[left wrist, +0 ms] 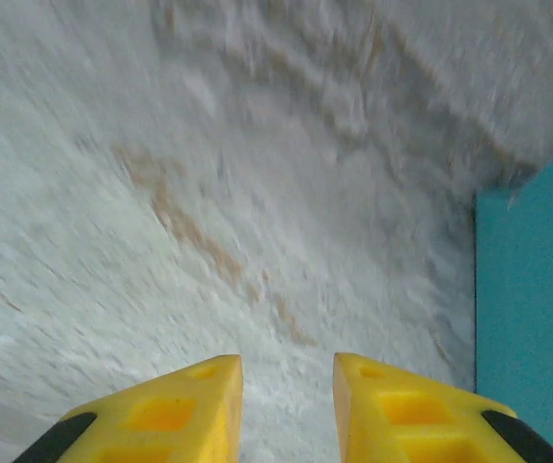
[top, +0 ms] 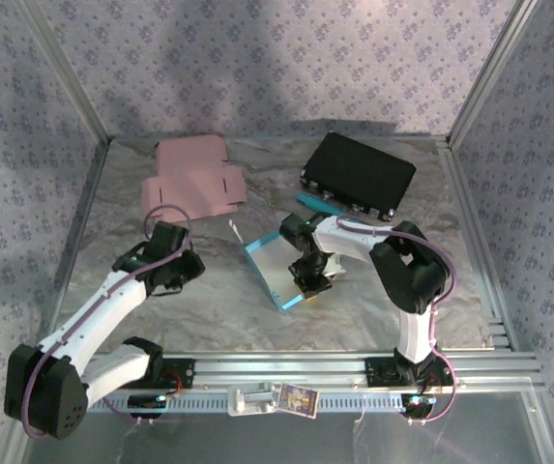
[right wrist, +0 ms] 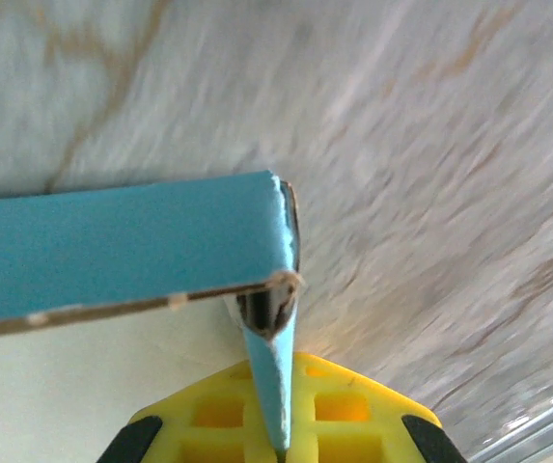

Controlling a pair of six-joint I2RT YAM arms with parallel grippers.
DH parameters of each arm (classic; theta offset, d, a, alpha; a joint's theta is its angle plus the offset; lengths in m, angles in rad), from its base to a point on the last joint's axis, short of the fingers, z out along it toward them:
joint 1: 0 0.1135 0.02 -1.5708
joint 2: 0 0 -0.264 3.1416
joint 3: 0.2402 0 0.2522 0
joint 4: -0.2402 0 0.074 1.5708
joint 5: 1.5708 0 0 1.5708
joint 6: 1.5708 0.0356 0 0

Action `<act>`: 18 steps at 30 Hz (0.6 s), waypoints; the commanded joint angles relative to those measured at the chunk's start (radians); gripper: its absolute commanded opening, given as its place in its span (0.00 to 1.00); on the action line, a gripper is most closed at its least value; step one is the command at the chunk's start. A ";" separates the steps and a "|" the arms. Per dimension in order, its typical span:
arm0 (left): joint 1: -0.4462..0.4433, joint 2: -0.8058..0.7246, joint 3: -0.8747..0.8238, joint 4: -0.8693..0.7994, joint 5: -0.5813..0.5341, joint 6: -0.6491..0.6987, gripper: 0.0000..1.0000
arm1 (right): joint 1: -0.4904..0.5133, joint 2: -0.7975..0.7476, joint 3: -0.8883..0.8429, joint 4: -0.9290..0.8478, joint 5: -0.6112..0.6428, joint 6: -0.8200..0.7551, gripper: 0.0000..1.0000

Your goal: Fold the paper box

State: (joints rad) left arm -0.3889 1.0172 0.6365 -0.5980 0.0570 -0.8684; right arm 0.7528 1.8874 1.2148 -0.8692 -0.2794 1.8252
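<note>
The blue paper box [top: 278, 273] sits in the middle of the table [top: 218, 324], one side tipped up. It looks like thin card: light, bendy and easy to tear, so hold it gently by an edge. The right gripper [right wrist: 281, 386] is pinched tight on one thin corner of it. The left gripper [left wrist: 288, 386] hangs just left of the box, a little open, holding nothing.

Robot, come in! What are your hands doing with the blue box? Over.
Right gripper shut on teal paper box corner flap. Left gripper open, empty, near its edge. Far back: pink box blank, black case, clear of work.
</note>
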 commanded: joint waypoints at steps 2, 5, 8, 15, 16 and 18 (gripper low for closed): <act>-0.007 -0.007 -0.036 0.188 0.166 -0.078 0.31 | 0.042 0.016 -0.005 0.149 -0.056 0.222 0.00; -0.007 0.032 -0.040 0.243 0.189 -0.078 0.32 | 0.054 0.058 0.029 0.137 -0.067 0.210 0.00; -0.007 0.092 -0.037 0.294 0.206 -0.080 0.32 | 0.057 0.078 0.038 0.147 -0.078 0.205 0.05; -0.007 0.162 -0.001 0.350 0.205 -0.078 0.32 | 0.050 0.025 0.033 0.138 -0.063 0.178 0.46; -0.007 0.173 0.006 0.354 0.207 -0.076 0.32 | 0.049 0.014 0.034 0.134 -0.063 0.169 0.50; -0.007 0.189 0.016 0.363 0.208 -0.075 0.32 | 0.044 -0.012 0.037 0.115 -0.059 0.149 0.55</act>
State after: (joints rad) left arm -0.3927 1.1896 0.6067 -0.2829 0.2462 -0.9371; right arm 0.8047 1.9167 1.2499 -0.7136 -0.3561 1.9900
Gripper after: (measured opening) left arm 0.325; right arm 0.548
